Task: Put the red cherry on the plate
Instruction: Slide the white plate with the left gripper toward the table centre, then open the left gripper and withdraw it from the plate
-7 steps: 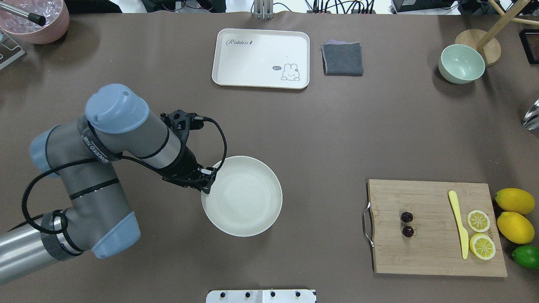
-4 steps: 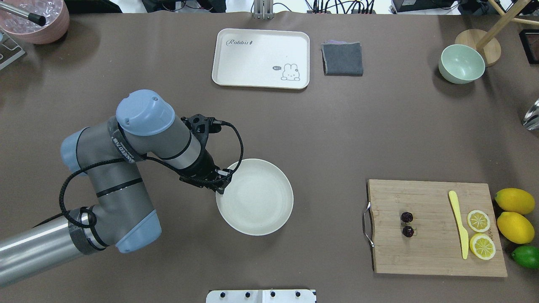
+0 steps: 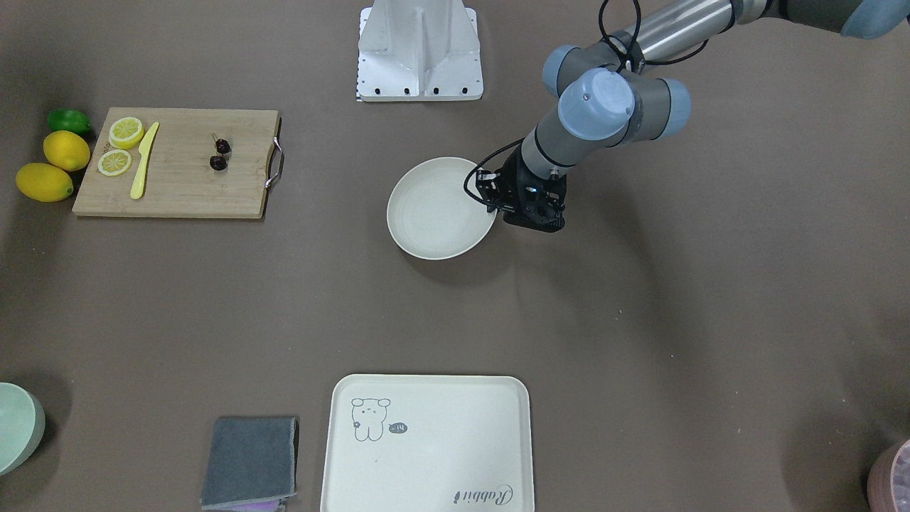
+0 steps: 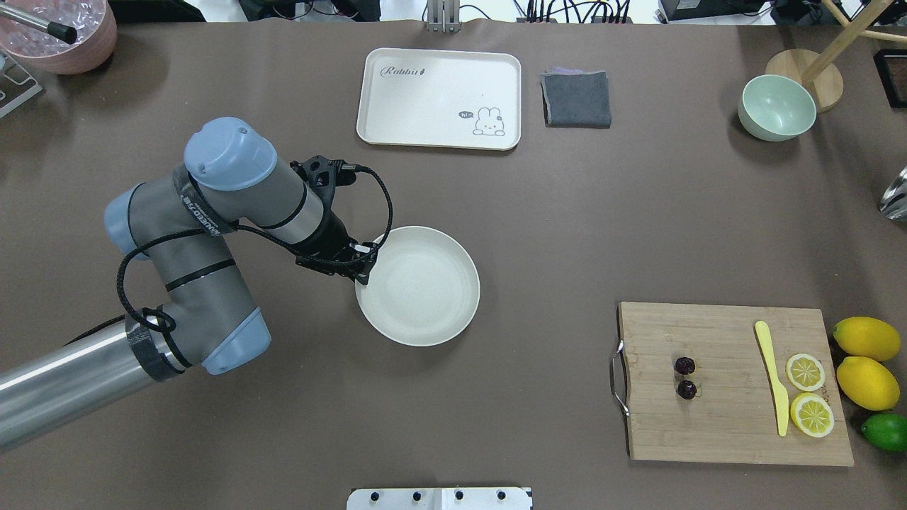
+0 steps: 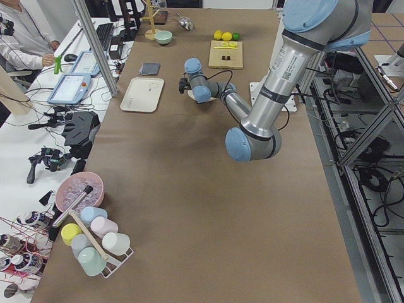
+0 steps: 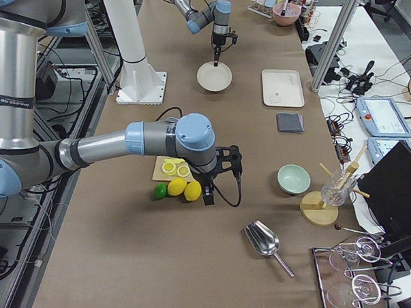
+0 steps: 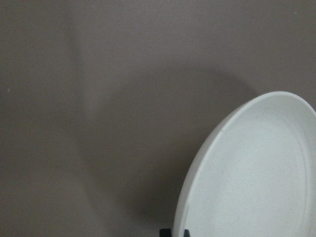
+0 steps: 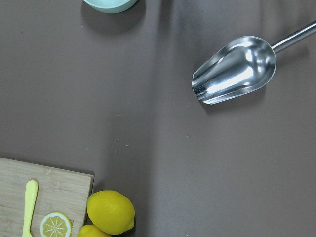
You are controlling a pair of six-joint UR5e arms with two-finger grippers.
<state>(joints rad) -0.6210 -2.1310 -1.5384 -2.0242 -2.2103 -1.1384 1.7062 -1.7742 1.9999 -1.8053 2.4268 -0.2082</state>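
The red cherry (image 4: 684, 365) is a dark pair that lies on the wooden cutting board (image 4: 708, 425) at the right, also seen in the front-facing view (image 3: 217, 163). The off-white plate (image 4: 421, 290) is near the table's middle, far to the left of the cherry. My left gripper (image 4: 363, 276) is shut on the plate's near-left rim (image 7: 197, 177), and a shadow lies under the plate. In the exterior right view my right gripper (image 6: 207, 193) hangs by the lemons; I cannot tell if it is open or shut.
A yellow knife (image 4: 776, 386), lemon slices (image 4: 806, 372), whole lemons (image 4: 866, 338) and a lime (image 4: 886, 431) crowd the board's right side. A cream tray (image 4: 439, 85), grey cloth (image 4: 576, 99) and green bowl (image 4: 776, 106) sit at the far edge. A steel scoop (image 8: 234, 69) lies at the table's right end.
My left arm has carried the plate first rightward, then away from the robot's base toward the table's middle. The cherry and the board have not moved.
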